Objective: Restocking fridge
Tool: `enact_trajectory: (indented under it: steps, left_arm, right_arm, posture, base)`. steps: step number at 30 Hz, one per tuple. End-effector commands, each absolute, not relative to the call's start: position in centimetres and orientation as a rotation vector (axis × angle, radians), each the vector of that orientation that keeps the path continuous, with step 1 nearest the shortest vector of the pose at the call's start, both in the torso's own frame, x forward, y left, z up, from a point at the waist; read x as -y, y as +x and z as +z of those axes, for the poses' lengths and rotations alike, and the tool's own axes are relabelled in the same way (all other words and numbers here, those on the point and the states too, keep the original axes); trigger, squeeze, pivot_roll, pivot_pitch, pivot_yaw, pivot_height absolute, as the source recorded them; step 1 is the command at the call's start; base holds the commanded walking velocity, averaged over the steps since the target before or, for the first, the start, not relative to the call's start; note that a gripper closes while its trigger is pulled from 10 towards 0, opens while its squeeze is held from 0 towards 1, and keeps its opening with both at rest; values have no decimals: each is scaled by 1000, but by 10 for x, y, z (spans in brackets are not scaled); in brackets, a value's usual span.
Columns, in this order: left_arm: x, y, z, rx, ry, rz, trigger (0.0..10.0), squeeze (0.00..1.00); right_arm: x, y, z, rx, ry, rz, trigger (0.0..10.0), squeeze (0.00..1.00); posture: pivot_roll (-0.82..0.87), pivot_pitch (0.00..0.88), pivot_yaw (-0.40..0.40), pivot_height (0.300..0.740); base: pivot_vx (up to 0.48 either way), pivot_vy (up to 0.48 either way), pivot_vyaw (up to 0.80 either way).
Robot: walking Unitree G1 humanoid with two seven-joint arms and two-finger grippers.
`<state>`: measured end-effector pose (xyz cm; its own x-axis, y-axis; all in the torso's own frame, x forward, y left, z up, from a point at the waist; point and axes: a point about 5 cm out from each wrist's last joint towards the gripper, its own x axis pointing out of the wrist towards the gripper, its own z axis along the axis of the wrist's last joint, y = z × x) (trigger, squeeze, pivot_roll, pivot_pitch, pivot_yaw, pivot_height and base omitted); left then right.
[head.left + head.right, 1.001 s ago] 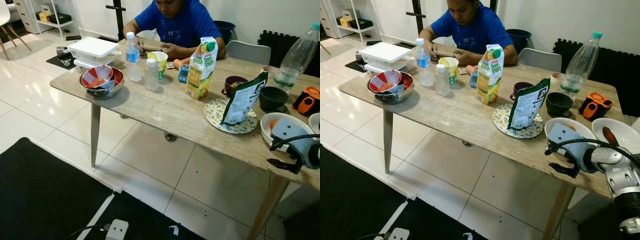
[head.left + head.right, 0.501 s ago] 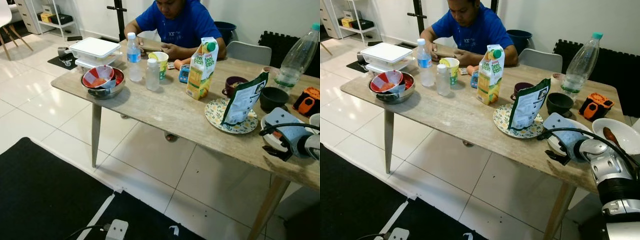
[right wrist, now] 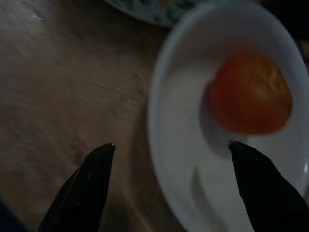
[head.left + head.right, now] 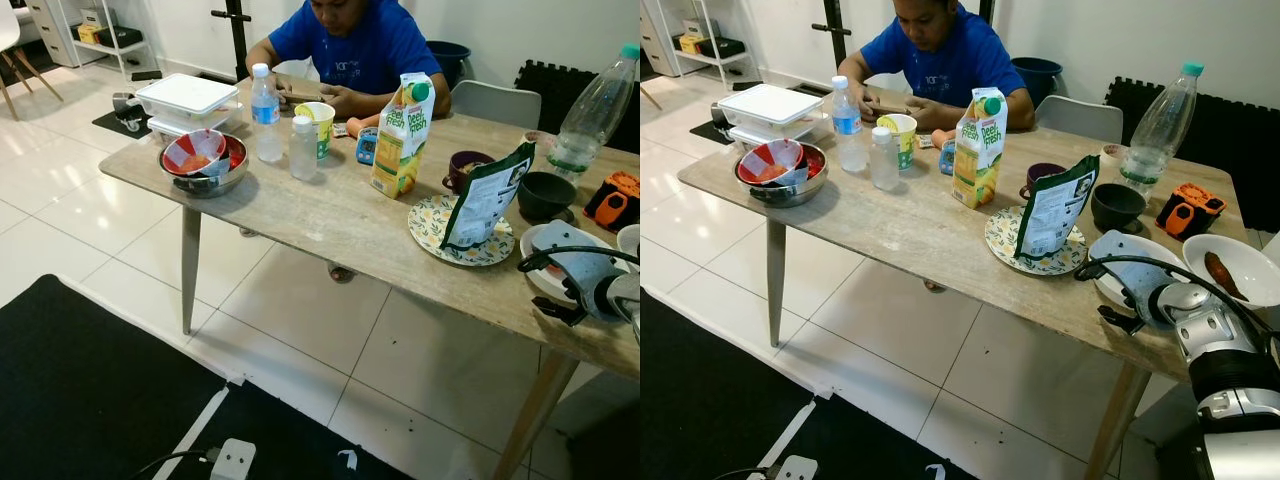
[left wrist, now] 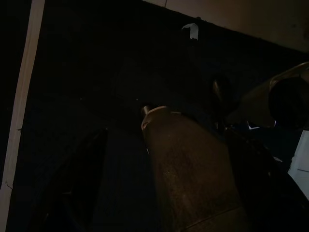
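Tomato point(image 3: 251, 94) is roundish, orange-red, smooth, no clear long axis; blurred, so its stem end can't be told. It sits in a white bowl point(image 3: 178, 145) in the upper right of the right wrist frame, at the table's point(image 4: 920, 225) right end. Right gripper point(image 3: 171, 150) spread wide over the bowl's near rim, tomato just beyond the fingertips point(image 3: 239, 147), not touching. Left arm idle.

At the centre of the head views, the table point(image 4: 330, 215) top looks like pale, matt wood grain. The bowl point(image 3: 183, 145) is smooth, glossy white; the tomato point(image 3: 250, 93) shiny. Upper right, a clear plastic bottle point(image 4: 1162, 120). The metal bowl point(image 4: 205, 180) gleams; floor tiles point(image 4: 60, 215) glossy.
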<state>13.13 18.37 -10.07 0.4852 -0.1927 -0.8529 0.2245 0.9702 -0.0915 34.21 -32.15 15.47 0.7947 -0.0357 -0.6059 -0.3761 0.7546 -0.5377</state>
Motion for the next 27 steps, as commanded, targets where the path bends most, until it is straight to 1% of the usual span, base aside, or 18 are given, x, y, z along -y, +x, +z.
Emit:
enact_trajectory:
  steps: [1,7,20,21,27]
  left_arm:
    - [-182,95,-112,-1165,14,-266,10000,0]
    - [-183,90,-113,-1174,16,-266,10000,0]
    - [-185,86,-114,-1179,16,-260,10000,0]
    - [-185,86,-114,-1178,16,-260,10000,0]
    - [-185,87,-113,-1175,14,-262,10000,0]
  right_arm:
    - [324,342,154,-637,-693,179,10000,0]
    - [323,341,143,-653,-667,147,10000,0]
    - [318,346,142,-619,-671,143,10000,0]
    - [317,346,142,-621,-667,154,0,0]
    - [318,346,144,-633,-670,171,0,0]
  posture:
    - [-52,109,-56,740]
    - [-48,130,-53,740]
    - [-39,143,-55,740]
    - [-39,143,-55,740]
    - [-41,139,-57,740]
  base:
    - [0,0,0]
    - [0,0,0]
    - [0,0,0]
    - [0,0,0]
    - [0,0,0]
